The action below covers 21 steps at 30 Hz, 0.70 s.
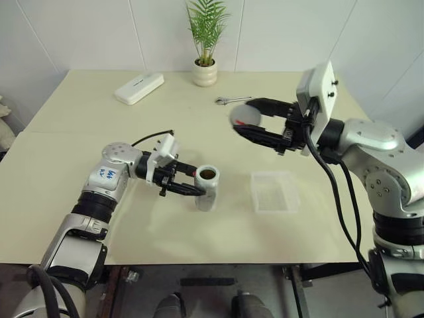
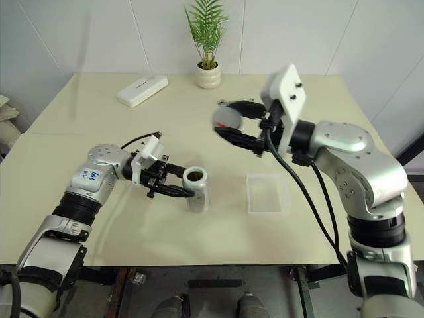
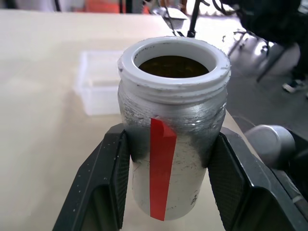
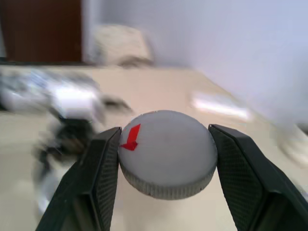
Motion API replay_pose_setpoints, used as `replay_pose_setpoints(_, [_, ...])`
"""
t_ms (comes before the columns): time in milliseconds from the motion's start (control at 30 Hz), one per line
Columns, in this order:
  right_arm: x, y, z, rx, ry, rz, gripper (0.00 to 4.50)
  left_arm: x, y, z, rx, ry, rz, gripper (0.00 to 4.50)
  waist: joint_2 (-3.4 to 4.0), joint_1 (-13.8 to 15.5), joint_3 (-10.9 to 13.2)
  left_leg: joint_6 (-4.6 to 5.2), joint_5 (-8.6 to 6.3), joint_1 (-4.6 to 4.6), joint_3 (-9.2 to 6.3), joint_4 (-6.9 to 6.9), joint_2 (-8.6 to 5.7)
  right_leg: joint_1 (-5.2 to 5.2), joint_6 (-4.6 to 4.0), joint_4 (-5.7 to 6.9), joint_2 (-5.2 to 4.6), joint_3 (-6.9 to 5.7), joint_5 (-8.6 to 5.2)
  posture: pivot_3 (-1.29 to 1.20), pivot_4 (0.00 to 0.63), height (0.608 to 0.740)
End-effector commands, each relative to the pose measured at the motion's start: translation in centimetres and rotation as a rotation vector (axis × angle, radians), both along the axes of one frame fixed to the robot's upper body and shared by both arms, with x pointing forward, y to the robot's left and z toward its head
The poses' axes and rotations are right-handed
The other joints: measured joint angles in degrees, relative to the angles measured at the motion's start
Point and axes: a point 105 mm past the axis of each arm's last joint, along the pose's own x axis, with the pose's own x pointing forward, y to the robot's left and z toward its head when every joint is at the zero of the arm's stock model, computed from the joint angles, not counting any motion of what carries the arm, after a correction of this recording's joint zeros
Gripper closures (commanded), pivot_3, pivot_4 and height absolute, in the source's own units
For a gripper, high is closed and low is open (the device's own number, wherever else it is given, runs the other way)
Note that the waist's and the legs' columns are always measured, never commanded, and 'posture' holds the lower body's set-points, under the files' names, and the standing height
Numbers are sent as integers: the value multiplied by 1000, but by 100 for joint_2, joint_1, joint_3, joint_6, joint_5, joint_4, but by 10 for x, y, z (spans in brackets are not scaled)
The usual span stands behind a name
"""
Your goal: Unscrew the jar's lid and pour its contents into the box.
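Starting on the left: the left arm reaches in low over the table [image 1: 79, 165], forearm angled up from the near edge, wrist bent so the left gripper [image 1: 190, 185] points nearly level toward the right. Its two black fingers are pinching the jar [image 1: 206, 189] around its middle, one on each side. The jar is held upright a little above the table, open at the top, white threaded rim showing and something dark brown inside; a red strip runs down its silvery side.

Just right of the jar, apart from it, the clear box [image 1: 274, 191] lies flat on the table.

Up and to the right of the jar, the right arm is raised well above the tabletop, elbow out wide, forearm pointing back in toward the left. The right gripper [image 1: 246, 123] sits roughly level, its fingers clamped on the edges of the lid [image 4: 167, 153], the grey cap with a red mark on top, held in the air.

Behind the jar, at the far edge: a white case [image 1: 139, 87], a potted plant [image 1: 205, 46] and a wrench [image 1: 232, 100].
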Motion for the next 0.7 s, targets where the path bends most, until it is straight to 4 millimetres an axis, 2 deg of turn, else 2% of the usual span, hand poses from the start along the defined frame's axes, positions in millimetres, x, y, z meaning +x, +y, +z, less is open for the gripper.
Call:
replay_pose_setpoints(33, [-1, -34, 9, 55, -40, -188, 1963, 3, 4, 29, -77, -79, 28, 2536, 0, 5, 0, -11, 6, 0, -1, -1, 0, 1, 0, 0, 0, -1, 0, 0, 150, 740])
replay_pose_setpoints(67, [-1, -41, 5, 56, -34, -226, 1963, 4, 5, 32, -91, -85, 42, 2536, 0, 4, 0, -12, 7, 0, -1, -1, 0, 1, 0, -1, 0, 0, 0, 0, 150, 740])
replay_pose_setpoints(200, [3, -100, -25, 85, 34, -565, 1963, 16, 10, 42, -164, -127, 145, 2536, 0, 7, 0, -15, 9, 1, -3, -1, 0, 2, 0, 1, 1, -1, 0, 0, 150, 740])
replay_pose_setpoints(333, [0, -134, -62, 58, 146, -779, 1963, 26, 4, 43, -207, -161, 210, 2536, 0, -4, 0, -16, 9, 1, 1, 2, -3, 3, 3, 3, 0, 4, 1, 0, 150, 740])
replay_pose_setpoints(567, [-4, -159, -106, 55, 263, -946, 1963, 39, -10, 48, -252, -211, 261, 2536, 0, -6, 0, -23, 20, 6, 0, 7, -2, 2, 4, 22, 9, 10, 3, 0, 150, 740])
replay_pose_setpoints(700, [-2, -164, -125, 65, 317, -994, 1963, 45, -20, 50, -262, -252, 268, 2536, 0, 9, 0, -23, 20, 5, 0, 12, -4, 4, 8, 20, 10, 12, 5, 0, 150, 740])
